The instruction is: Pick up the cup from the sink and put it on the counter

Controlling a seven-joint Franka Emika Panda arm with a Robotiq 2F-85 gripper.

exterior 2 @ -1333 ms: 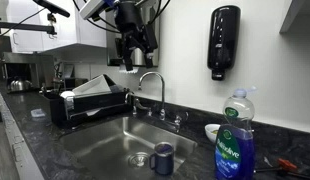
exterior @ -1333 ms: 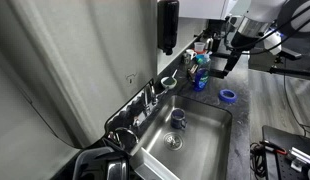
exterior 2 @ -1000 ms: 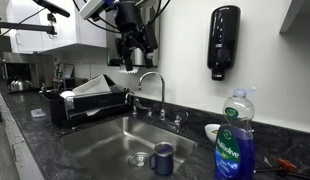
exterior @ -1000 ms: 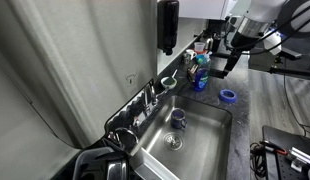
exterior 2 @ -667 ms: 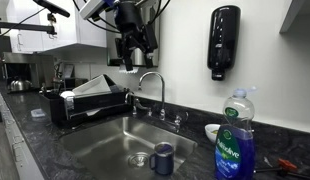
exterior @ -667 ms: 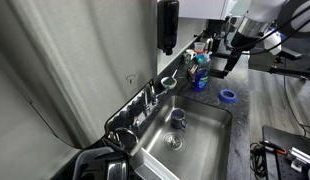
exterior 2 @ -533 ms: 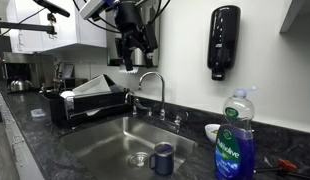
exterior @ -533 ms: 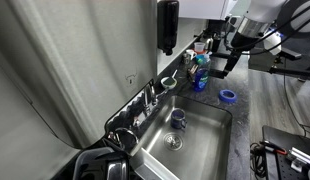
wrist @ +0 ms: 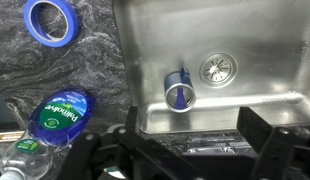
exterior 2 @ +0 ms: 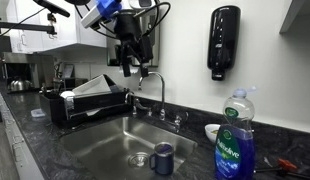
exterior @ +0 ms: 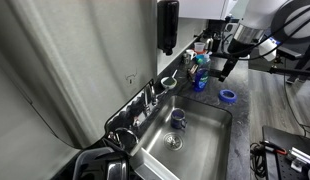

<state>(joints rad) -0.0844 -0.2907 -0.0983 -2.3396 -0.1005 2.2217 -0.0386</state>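
The small dark blue cup (exterior: 178, 118) stands upright in the steel sink (exterior: 200, 135), next to the round drain (exterior 2: 138, 159). It shows in both exterior views (exterior 2: 162, 158) and in the wrist view (wrist: 178, 88). My gripper (exterior: 223, 66) hangs high above the sink, near the faucet (exterior 2: 152, 84), well apart from the cup. Its fingers are spread wide and hold nothing (wrist: 180, 150). The dark grey counter (wrist: 55, 70) surrounds the basin.
A flat blue ring (wrist: 51, 20) lies on the counter beside the sink. A blue dish-soap bottle (exterior 2: 233, 140) and a small pale bowl (exterior 2: 212, 131) stand by the back edge. A dish rack (exterior 2: 90, 100) sits at the sink's other side. A soap dispenser (exterior 2: 223, 42) hangs on the wall.
My arm has shifted and the gripper has tilted and dropped a little above the sink. The cup has not moved.
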